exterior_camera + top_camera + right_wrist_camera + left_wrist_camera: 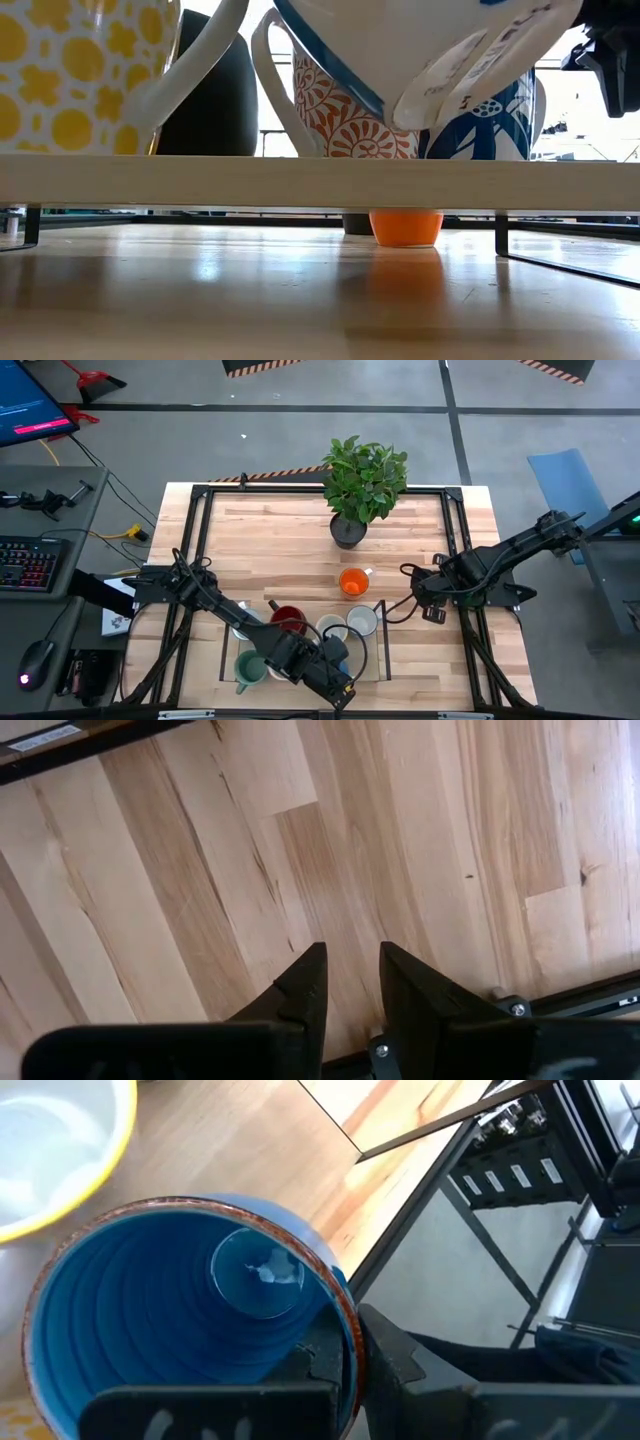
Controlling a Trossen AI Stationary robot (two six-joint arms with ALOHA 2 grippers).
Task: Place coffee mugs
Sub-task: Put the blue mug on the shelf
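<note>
My left gripper (pixel 338 678) is near the table's front edge, shut on a blue mug (pixel 190 1320) whose open mouth faces the wrist camera. In the low view this mug (pixel 430 55) shows its pale underside, tilted above a low wooden shelf (pixel 320 182). Around it stand a dark red mug (pixel 288 619), two white mugs (pixel 332 628) (pixel 362 622) and a teal green mug (pixel 248 668). An orange mug (pixel 353 582) stands alone on its base farther back. My right gripper (pixel 350 982) hovers open over bare wood at the table's right, with nothing between its fingers. My left gripper pinches the blue mug's wall at the rim (pixel 345 1342), one finger (pixel 318 1365) inside the mug and one (pixel 395 1365) outside. The fingers come slanting down from the table's left. The mug hangs tilted, its mouth turned up toward the wrist, clear of the shelf.
A dark pot with a leafy plant (pixel 350 528) stands at the back middle. Black frame rails (pixel 452 530) run along the table's sides. A yellow-rimmed white mug (pixel 50 1160) sits close beside the blue mug. Patterned mugs (pixel 340 110) stand in a row on the shelf.
</note>
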